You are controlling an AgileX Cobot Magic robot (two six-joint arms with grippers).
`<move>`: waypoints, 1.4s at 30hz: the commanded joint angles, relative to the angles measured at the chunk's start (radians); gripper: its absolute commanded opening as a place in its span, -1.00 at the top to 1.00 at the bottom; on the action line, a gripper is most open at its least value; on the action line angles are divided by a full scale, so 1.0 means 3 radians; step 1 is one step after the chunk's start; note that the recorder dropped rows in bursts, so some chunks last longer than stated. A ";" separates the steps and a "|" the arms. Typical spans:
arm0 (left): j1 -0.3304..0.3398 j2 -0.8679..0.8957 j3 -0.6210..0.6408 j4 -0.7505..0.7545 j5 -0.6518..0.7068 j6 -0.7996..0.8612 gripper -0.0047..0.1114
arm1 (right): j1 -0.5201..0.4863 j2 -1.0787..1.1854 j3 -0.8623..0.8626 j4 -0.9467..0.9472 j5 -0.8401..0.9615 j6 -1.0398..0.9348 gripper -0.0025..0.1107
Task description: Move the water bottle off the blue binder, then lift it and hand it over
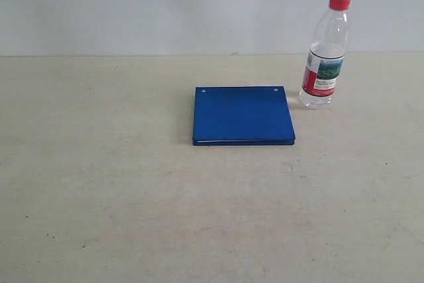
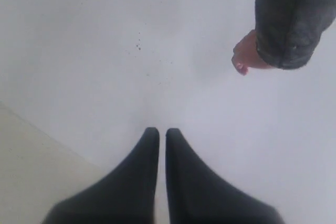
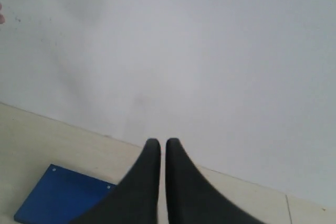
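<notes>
Both sides empty, and the right looks better placed!
The left gripper (image 2: 161, 132), black fingers pinched to a thin slit and holding nothing, faces bare wall and a person's sleeved hand (image 2: 247, 56). The flat rectangular blue binder (image 1: 242, 114) lies on the beige table (image 1: 99, 197), with the clear plastic water bottle (image 1: 325, 54), red-capped, upright just beside its far right corner, already off it. The right gripper (image 3: 161, 142), equally narrow and empty, has a binder corner ahead of its tips, so it is probably the nearer arm.

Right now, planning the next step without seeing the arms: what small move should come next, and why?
Probably open the right gripper and lower it toward the blue binder. The water bottle already stands on the table beside the binder, and this gripper's jaws are shut with the binder in its view.
</notes>
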 commanded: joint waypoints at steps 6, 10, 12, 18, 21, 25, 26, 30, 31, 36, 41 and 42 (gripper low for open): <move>-0.0019 -0.0004 0.0011 0.0014 0.0277 -0.0140 0.84 | -0.0004 -0.0895 0.1834 -0.0306 0.0487 0.0959 0.96; -0.0019 -0.0004 0.0011 -0.0005 0.0591 0.0288 0.84 | -0.0004 -0.0782 0.2832 -0.0200 0.0173 0.1121 0.96; -0.0019 -0.0004 0.0011 -0.0005 0.0697 0.0262 0.84 | -0.0004 -0.0638 0.3357 -0.0113 -0.0360 0.1121 0.96; -0.0025 0.0065 -0.0273 0.0512 0.0259 0.0652 0.84 | -0.0004 -0.0129 0.3980 0.0419 -0.2391 0.1129 0.95; -0.0025 0.0566 -0.0665 0.1205 0.0186 0.0690 0.84 | -0.0004 0.0257 0.3997 0.0827 -0.2795 0.1122 0.79; -0.0025 0.2347 -0.1312 0.1666 -0.0317 0.0424 0.84 | -0.0004 0.1058 0.3835 0.0926 -0.2553 0.0879 -0.06; -0.0025 0.2891 -0.1474 0.1699 -0.0566 0.0333 0.84 | -0.0004 0.1264 0.3700 0.0927 -0.2265 0.0812 -0.17; -0.0025 0.4331 -0.1920 0.2312 -0.1099 0.0157 0.84 | -0.0004 0.1639 0.3283 0.1072 -0.1791 0.0507 -0.16; -0.0033 0.4594 -0.2009 0.2493 -0.1118 0.0065 0.84 | -0.0004 0.1732 0.3160 0.1072 -0.1768 0.0507 -0.16; -0.0164 0.5496 -0.2310 0.2888 -0.1286 -0.0772 0.09 | -0.0004 0.2497 0.2454 0.2135 -0.1459 0.0095 -0.16; -0.0187 0.5953 -0.2549 0.2888 -0.1771 -0.1264 -0.09 | -0.0010 0.3188 0.1767 0.3356 -0.0182 -0.1033 -0.16; -0.0187 0.6071 -0.2633 0.2888 -0.1841 -0.1306 -0.09 | -0.0010 0.3246 0.1646 0.3356 -0.0098 -0.1171 -0.16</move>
